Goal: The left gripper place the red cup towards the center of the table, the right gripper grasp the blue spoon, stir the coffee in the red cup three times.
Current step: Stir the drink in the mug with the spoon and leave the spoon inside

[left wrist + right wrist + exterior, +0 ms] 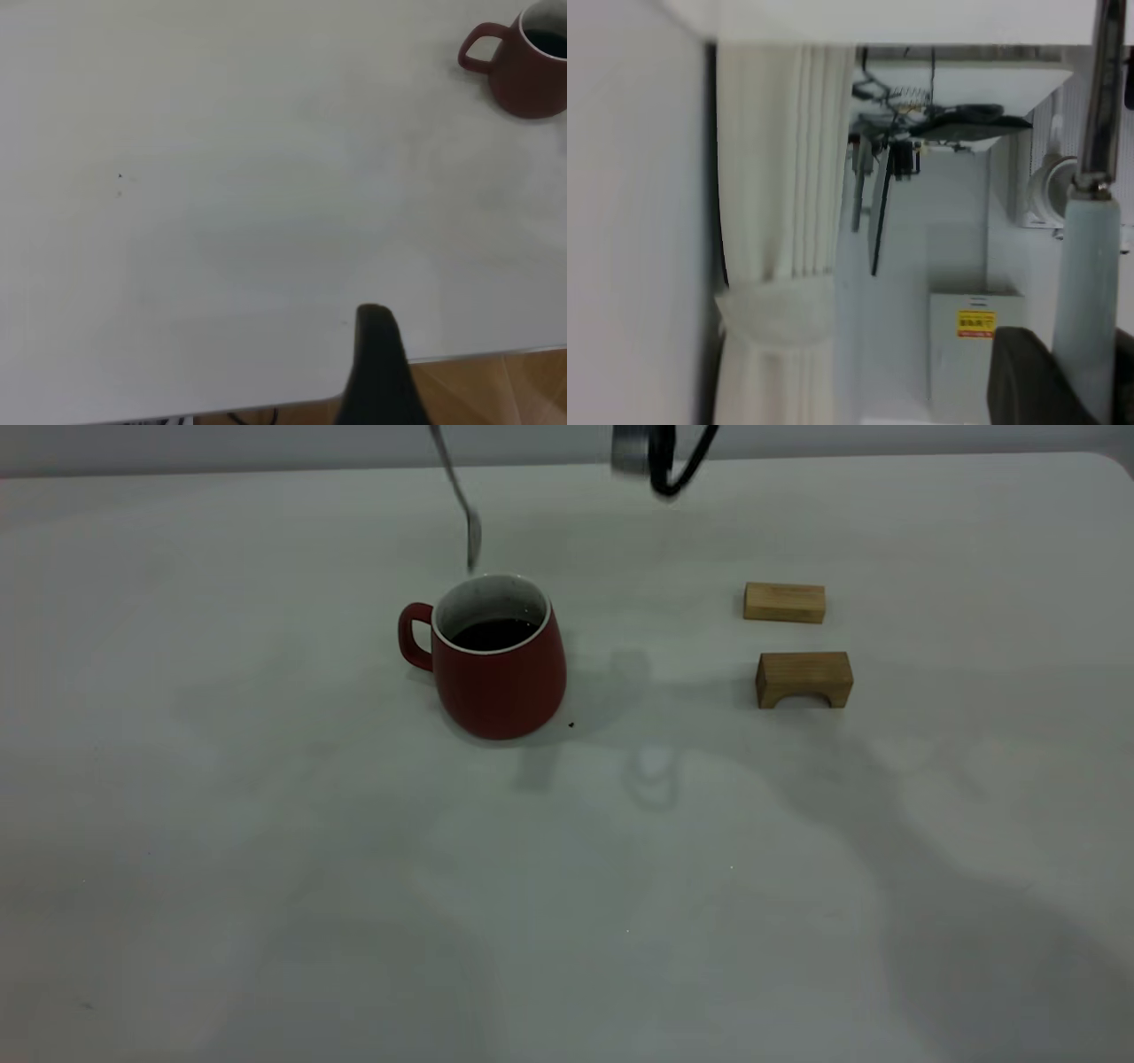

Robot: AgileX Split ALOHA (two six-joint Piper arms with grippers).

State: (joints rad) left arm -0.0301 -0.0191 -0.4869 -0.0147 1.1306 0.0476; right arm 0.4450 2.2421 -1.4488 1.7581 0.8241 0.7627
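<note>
The red cup [500, 677] stands upright near the middle of the table [266, 824], handle pointing left, with dark coffee [493, 633] inside. The blue spoon [462, 505] hangs nearly upright, its metal bowl just above the cup's far rim and outside the liquid. In the right wrist view my right gripper [1085, 376] is shut on the spoon's pale blue handle [1088, 292]. In the exterior view only that arm's grey part and cable [660, 456] show at the top edge. My left gripper [379, 372] is parked by the table edge, far from the cup [527, 75].
Two tan wooden blocks lie right of the cup: a flat one [784, 602] and an arch-shaped one [804, 678]. A small dark speck [571, 724] sits by the cup's base. The table's edge [461, 356] runs close to the left gripper.
</note>
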